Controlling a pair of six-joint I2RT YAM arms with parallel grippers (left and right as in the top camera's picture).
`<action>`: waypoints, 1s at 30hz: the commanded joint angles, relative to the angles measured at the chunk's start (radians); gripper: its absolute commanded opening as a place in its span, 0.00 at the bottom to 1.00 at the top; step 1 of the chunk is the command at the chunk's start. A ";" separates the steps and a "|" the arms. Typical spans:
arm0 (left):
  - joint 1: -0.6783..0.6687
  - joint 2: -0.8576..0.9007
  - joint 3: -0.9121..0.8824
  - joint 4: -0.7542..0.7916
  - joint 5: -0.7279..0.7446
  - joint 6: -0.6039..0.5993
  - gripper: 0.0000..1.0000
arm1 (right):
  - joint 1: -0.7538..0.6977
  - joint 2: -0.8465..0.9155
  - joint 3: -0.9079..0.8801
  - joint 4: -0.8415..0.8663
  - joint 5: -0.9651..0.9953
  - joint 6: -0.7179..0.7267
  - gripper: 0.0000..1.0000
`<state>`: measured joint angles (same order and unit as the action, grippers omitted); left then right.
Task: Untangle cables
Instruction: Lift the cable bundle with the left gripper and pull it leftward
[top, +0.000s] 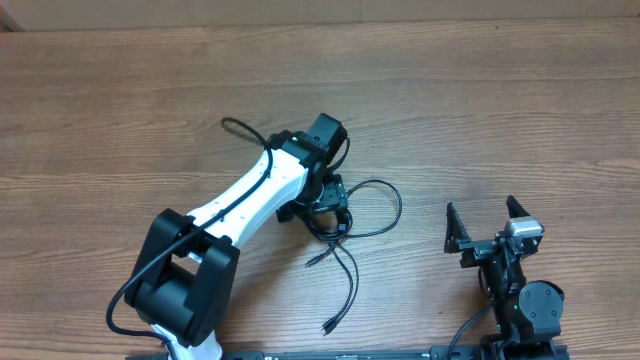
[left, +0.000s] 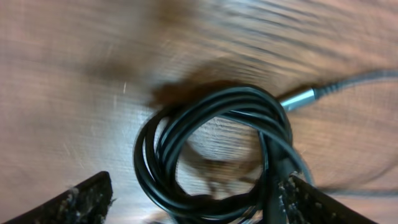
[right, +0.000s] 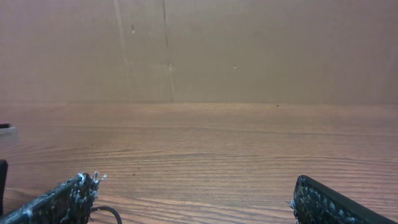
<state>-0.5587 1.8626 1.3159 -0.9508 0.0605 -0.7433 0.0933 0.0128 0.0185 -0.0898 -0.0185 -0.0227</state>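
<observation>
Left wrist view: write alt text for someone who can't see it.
A loose coil of thin black cables lies on the wooden table, framed by the wide-open left gripper at the bottom edge. A silver plug sticks out at the coil's upper right; the picture is blurred.

Overhead, the left arm (top: 250, 195) hides much of the cables (left: 152, 168). In the left wrist view, the counter (left: 74, 74) around the coil is blurred. The bottom edge crops the coil and the fingers (left: 87, 199).
</observation>
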 joint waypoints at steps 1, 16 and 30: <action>0.017 -0.021 0.032 0.018 -0.045 0.514 0.80 | 0.005 -0.010 -0.011 0.006 0.006 -0.001 1.00; 0.023 -0.019 0.008 0.015 -0.045 0.423 0.50 | 0.005 -0.010 -0.011 0.006 0.006 -0.002 1.00; 0.027 -0.019 -0.018 -0.057 -0.042 -0.217 0.45 | 0.005 -0.010 -0.011 0.006 0.006 -0.001 1.00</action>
<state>-0.5407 1.8626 1.3209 -1.0187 0.0250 -0.7647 0.0933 0.0128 0.0185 -0.0898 -0.0181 -0.0227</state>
